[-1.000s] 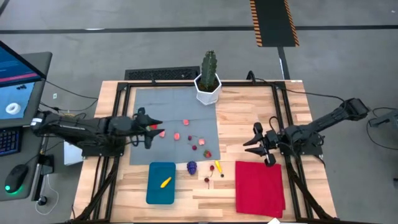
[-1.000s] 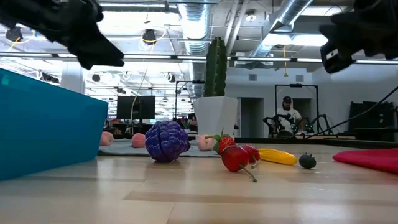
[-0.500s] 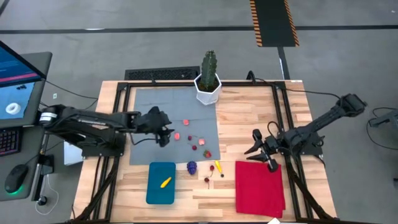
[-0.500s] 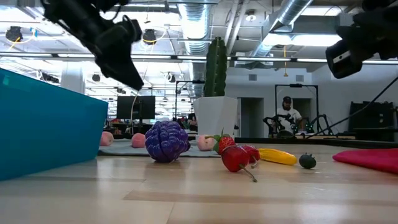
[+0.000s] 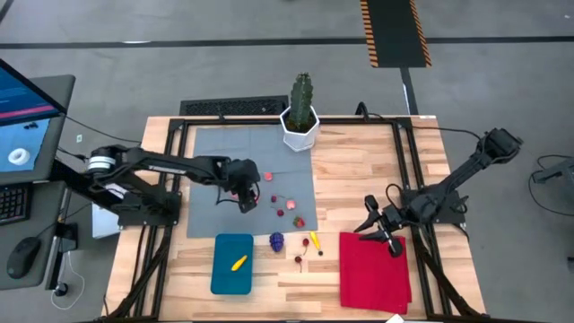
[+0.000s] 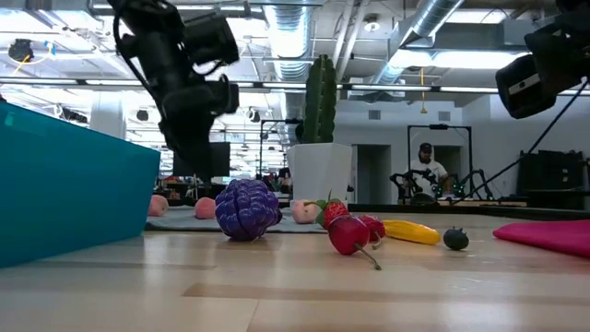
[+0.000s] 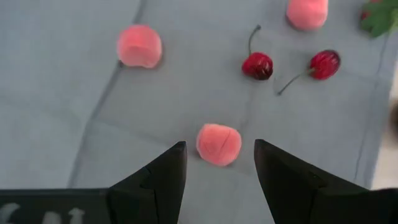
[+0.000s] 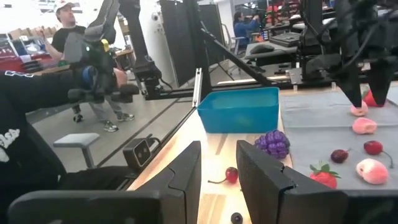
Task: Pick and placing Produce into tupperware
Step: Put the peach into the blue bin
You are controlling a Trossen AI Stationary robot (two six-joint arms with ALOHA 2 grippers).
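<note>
Left gripper: the left gripper [image 7: 217,163] hung over the grey mat [image 5: 215,148], left of the table's middle, fingers apart and pointing down, empty.
Fruit under it: a pink peach [image 7: 219,144] lay on the mat between the two fingertips; whether they touched it could not be told.
Other fruit on the mat: a second pink piece [image 7: 139,46], a third pink piece [image 7: 306,12] and two red cherries [image 7: 258,65] lay farther out on the mat, well apart from one another.
Right gripper: the right gripper [image 5: 378,230] hovered at the far left corner of the red cloth [image 5: 374,271], on the table's right side, fingers close together with a narrow gap, holding nothing.
Blue container: the blue container [image 5: 232,264] sat at the near edge of the table, left of centre, with one yellow piece [image 5: 238,263] inside.
Fruit on the wood: a purple grape bunch [image 5: 277,240], a yellow piece [image 5: 315,240] and dark cherries [image 5: 300,259] lay between the container and the red cloth.
Cactus: a green cactus [image 5: 300,101] in a white pot stood at the far edge of the mat.
</note>
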